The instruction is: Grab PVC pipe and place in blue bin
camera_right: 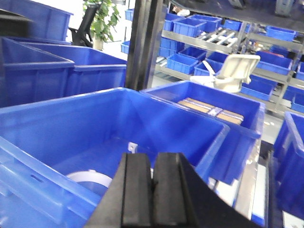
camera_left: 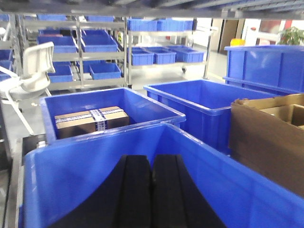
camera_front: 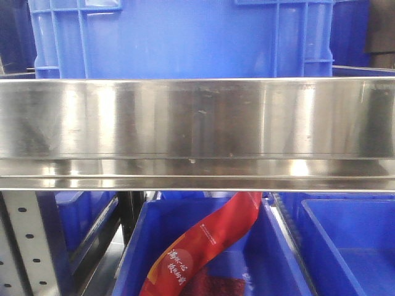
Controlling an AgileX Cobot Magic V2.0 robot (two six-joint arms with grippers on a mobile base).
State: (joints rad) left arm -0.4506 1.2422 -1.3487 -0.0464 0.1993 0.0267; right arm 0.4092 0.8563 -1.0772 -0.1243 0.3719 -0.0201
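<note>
In the right wrist view the white PVC pipe (camera_right: pixel 90 177) curves in an arc over the inside of a blue bin (camera_right: pixel 57 118). Its squared end with a small hole (camera_right: pixel 132 147) sticks up just beyond my fingers. My right gripper (camera_right: pixel 152 173) is shut and empty, and the pipe lies in the bin beyond it. My left gripper (camera_left: pixel 152 166) is shut and empty, its fingers pressed together in front of the inside of the same blue bin (camera_left: pixel 71 166). Neither gripper shows in the front view.
A steel shelf beam (camera_front: pixel 197 132) fills the front view, with a blue crate (camera_front: pixel 179 37) above and a red packet (camera_front: pixel 203 246) in a bin below. Left wrist view: a bin holding a taped cardboard box (camera_left: pixel 90 121), a cardboard carton (camera_left: pixel 270 137), racks of blue bins.
</note>
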